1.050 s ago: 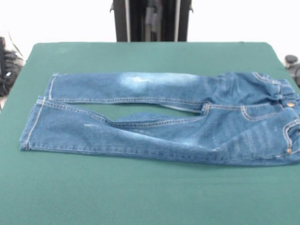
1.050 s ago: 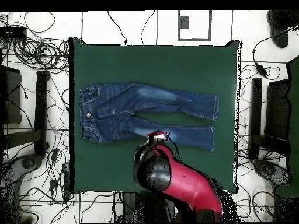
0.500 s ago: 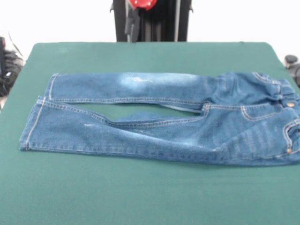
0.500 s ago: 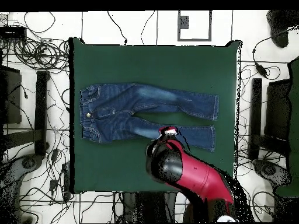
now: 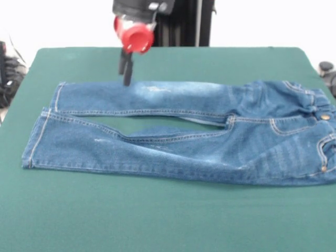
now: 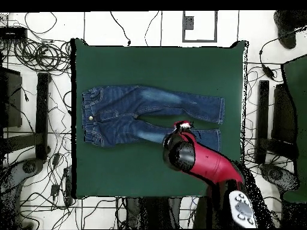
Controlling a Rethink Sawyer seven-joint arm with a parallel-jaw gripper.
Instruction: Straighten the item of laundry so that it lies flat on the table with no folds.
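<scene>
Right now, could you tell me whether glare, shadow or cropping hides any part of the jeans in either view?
Front view: even light, no hard shadows, background blown white; the jeans run off the right edge at the waistband. Overhead view: the arm covers part of one leg; the gripper is sharp only in the front view.

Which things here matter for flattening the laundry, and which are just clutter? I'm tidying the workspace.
Job:
jeans
green table
pincer, over the far leg

Lying about:
cables round the table
dark equipment beside it

Front view looks low across the table [image 5: 168,220]; overhead view looks straight down, farther; both share the table.
</scene>
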